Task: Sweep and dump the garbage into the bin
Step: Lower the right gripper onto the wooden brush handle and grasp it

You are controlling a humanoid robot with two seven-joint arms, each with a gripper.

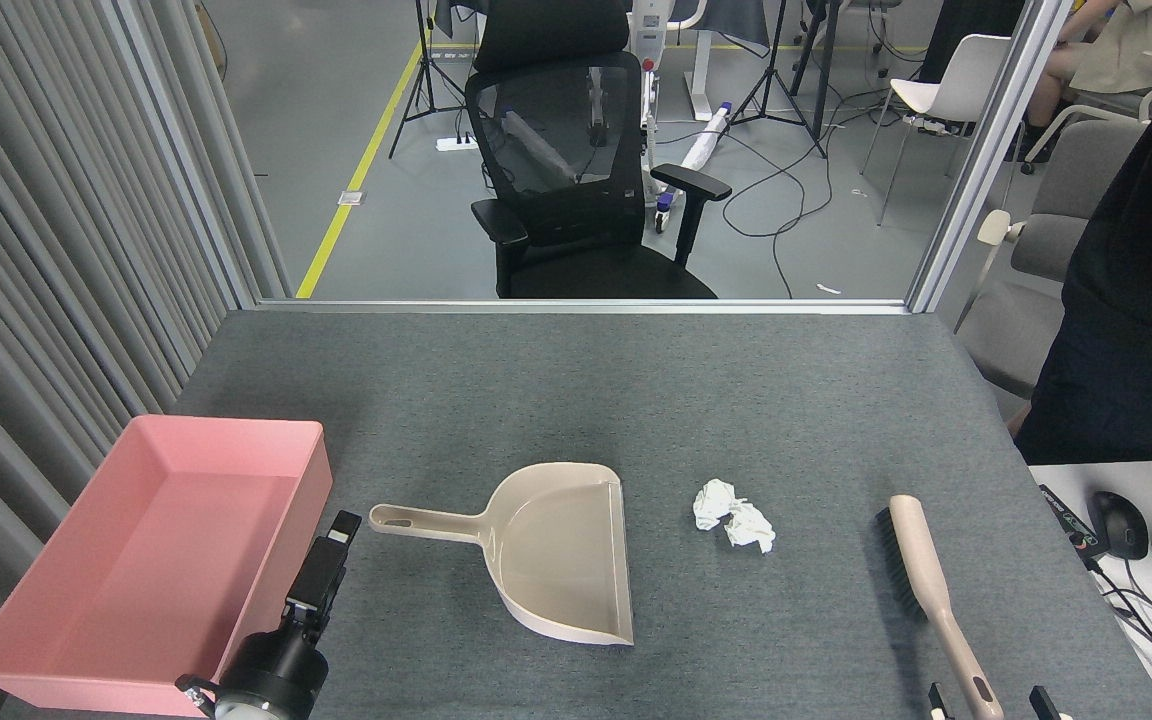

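On the grey felt-covered table (pixel 576 400), at eight o'clock: shallow rectangular pink plastic bin (pixel 151 560), empty. At six o'clock from centre: beige long-handled plastic dustpan (pixel 546 545), mouth facing three o'clock. At four o'clock: beige-handled, black-bristled hand brush (pixel 926 585). Between pan and brush, clear of both: small crumpled wad of white tissue garbage (pixel 733 515), unswept. Left gripper (pixel 331 555) near the pan handle's end, not touching; fingers' state impossible to tell. Right gripper (pixel 981 700) astride the brush handle's tip, prongs apart, not clamped. Step, likely: reaching for both tools. Next: closing on each handle before sweeping toward nine o'clock.
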